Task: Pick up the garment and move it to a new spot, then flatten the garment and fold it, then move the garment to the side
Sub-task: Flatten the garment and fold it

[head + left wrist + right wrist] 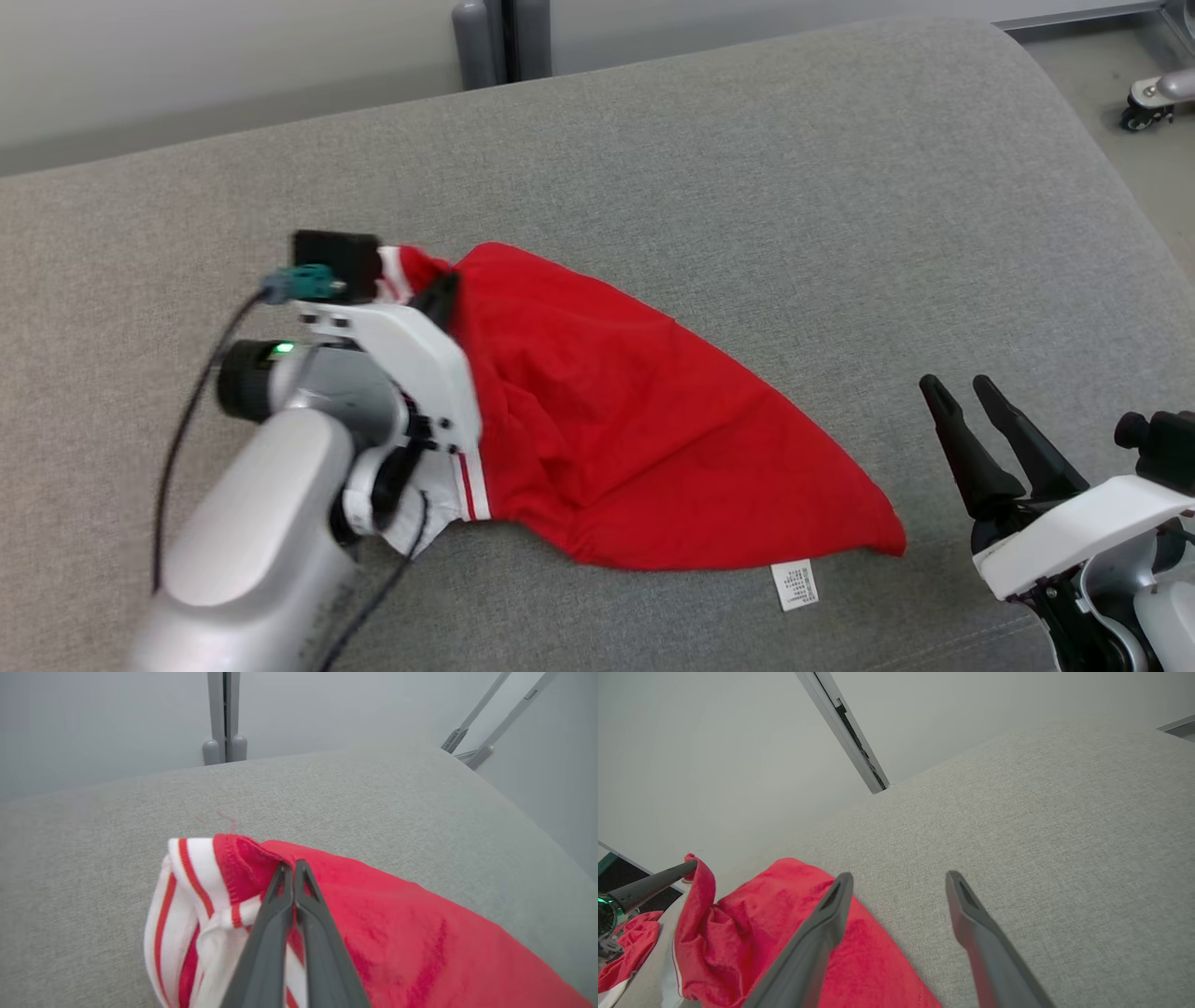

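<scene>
On the grey cushion (747, 168) the red garment (635, 420) lies crumpled mid-frame, neither flattened nor folded, so the task looks barely begun; the left wrist view shows the left gripper (293, 864) with fingers pinched shut on its striped hem, the head view the right gripper (952, 383) at lower right, fingers wide and empty.

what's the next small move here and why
Probably open the left gripper: it is shut on the edge of the red garment by the striped trim, while most of the cloth lies slack on the grey cushion. The right gripper hangs open, apart from it.
</scene>
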{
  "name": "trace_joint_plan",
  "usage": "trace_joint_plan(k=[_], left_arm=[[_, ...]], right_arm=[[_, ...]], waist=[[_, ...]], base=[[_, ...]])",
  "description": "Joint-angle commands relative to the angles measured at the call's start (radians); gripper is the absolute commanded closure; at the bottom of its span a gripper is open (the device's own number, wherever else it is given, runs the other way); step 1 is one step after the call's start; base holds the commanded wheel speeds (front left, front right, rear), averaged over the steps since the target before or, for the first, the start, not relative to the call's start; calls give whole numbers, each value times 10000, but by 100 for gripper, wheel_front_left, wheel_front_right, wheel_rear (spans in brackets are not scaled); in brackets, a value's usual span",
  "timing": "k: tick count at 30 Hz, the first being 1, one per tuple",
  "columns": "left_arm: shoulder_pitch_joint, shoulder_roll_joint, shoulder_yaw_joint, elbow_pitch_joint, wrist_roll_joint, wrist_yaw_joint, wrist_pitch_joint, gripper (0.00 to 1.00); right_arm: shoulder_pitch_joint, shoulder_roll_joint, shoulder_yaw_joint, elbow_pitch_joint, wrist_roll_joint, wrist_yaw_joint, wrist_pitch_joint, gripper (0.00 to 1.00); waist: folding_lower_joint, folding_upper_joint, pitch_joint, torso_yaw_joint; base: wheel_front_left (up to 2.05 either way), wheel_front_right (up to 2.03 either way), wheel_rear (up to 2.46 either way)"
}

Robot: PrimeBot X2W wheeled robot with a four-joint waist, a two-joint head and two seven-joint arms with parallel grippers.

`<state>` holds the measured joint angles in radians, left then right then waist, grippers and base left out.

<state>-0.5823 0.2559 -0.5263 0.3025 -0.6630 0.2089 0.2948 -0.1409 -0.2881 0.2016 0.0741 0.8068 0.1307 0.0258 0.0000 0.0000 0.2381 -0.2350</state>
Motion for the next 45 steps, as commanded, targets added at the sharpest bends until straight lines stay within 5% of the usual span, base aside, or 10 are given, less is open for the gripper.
trace_joint_plan(k=[1, 4, 5, 6, 7, 15, 28, 35, 43, 45], left_arm=[[-213, -147, -190, -34, 57, -124, 1, 100], [-262, -479, -572, 204, 132, -252, 109, 100], [-272, -606, -654, 340, 128, -287, 131, 84], [-289, -709, -724, 520, 64, -322, 176, 2], [-334, -755, -805, 692, 101, -348, 172, 0], [62, -514, -703, 915, 195, -402, -518, 0], [2298, 718, 66, -374, -484, 401, -414, 0], [2946, 1254, -356, -750, -885, -167, 698, 0], [3094, 1239, -581, -556, -1314, -649, 1192, 1], [3079, 1161, -528, -476, -1425, -721, 1111, 54]], right_arm=[[-72, -80, -1, 50, 53, 2, -112, 0], [-75, -76, 65, 166, 54, 2, -110, 0], [-105, -80, 108, 202, 39, 2, -82, 0], [-134, -85, 141, 224, 24, 2, -63, 0], [-160, -74, 182, 232, 33, 2, -49, 0], [106, -181, 163, 433, 7, 2, -105, 0], [460, -118, 76, 267, -63, 2, 44, 0], [314, -98, 43, 166, -153, 2, 147, 0], [261, -114, -10, 216, -237, 2, 189, 0], [277, -76, -3, 244, -247, 2, 181, 0]], waist=[[0, 0, -48, -9], [0, 0, -129, 7], [0, 0, -158, 16], [0, 0, -190, 30], [0, 0, -219, 42], [0, 0, -813, 461], [0, 0, -1267, 898], [0, 0, -988, 756], [0, 0, -832, 620], [0, 0, -836, 635]], base=[[0, 0, 0], [0, 0, 0], [0, 0, 0], [0, 0, 0], [0, 0, 0], [0, 0, 0], [0, 0, 0], [0, 0, 0], [0, 0, 0], [0, 0, 0]])
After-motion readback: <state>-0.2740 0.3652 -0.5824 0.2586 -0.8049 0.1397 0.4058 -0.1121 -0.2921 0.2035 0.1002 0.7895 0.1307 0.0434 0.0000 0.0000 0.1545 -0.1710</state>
